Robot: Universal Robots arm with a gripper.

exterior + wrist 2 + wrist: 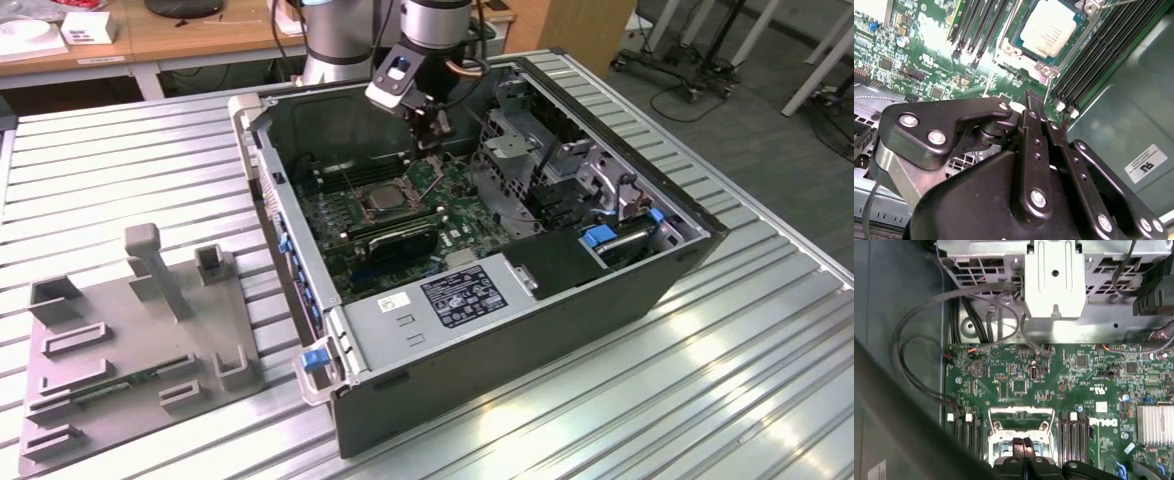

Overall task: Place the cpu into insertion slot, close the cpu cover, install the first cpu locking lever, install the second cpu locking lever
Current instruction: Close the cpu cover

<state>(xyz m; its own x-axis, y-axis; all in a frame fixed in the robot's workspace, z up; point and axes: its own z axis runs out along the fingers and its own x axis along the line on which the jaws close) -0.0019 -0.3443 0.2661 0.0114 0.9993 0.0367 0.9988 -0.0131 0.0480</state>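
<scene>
Closest to the lens in the second wrist view: one black gripper [1032, 105], two fingers [1018, 449] clenched pad against pad, grasping nothing. Just beyond the fingertips, one cpu [1050, 27], silvery-grey top up, seated in the single insertion slot [383, 202]. One cpu cover [1021, 56] still open, swung up from the chip on the gripper's side, chip uncovered. One thin silvery rod [1116, 3] running off from a corner of the socket; latched or loose, cannot tell. Two banks of long black memory slots [1094, 55], one on either side of the socket.

Seen in the exterior view: one open computer case [534, 340] on its side on the ribbed metal counter [694, 400], with one green circuit board [400, 235] inside. Gripper hanging above the board toward the case's twelve o'clock end, socket at about seven o'clock from the fingertips. One grey fixture tray [120, 370] near the case, at its eight o'clock.

Seen in the first wrist view, on the board: one round coin cell [976, 369] and one finned heatsink [1155, 425].
</scene>
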